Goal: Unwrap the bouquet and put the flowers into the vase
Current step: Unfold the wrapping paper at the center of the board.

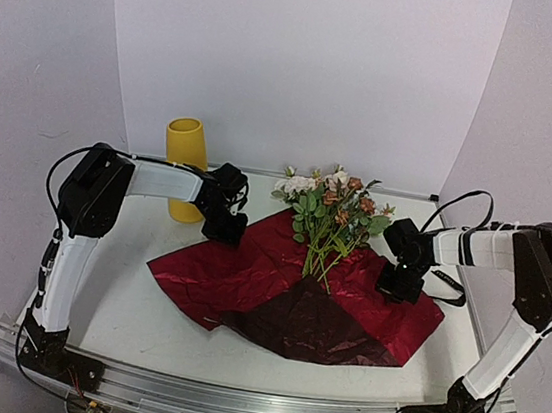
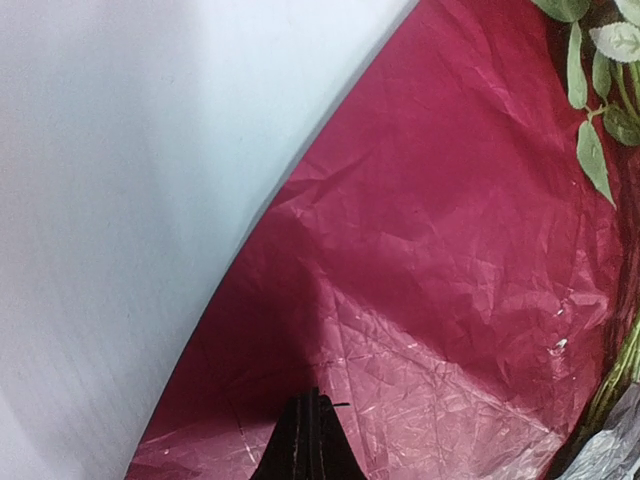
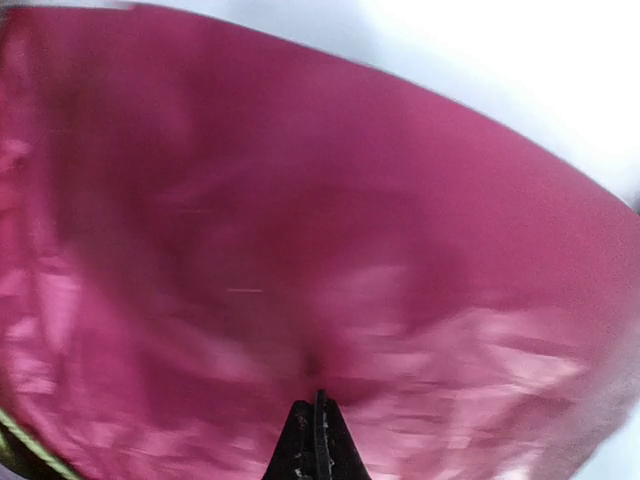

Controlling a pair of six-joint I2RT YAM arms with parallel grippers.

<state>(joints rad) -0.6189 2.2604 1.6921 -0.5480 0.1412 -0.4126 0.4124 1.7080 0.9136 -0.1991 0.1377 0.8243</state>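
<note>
Top view: paper spread open; flowers on it at 12 o'clock; vase upright at 10 o'clock; left gripper at paper's 10 o'clock edge, right gripper at 3.
Left wrist: jaws pressed together over paper.
Right wrist: blurred; likewise.

The wrapping paper ahead of the left gripper is thin, dark red and finely crinkled all over, with a soft sheen along its creases. Under the right gripper the same paper is blurred and its texture is hard to read. Both grippers look like matt black plastic. The flowers have matt leaves, either cloth or plastic. The vase behind the left gripper is smooth, matt yellow. The table is smooth, matt white, and the rail at its near edge is brushed metal.
</note>
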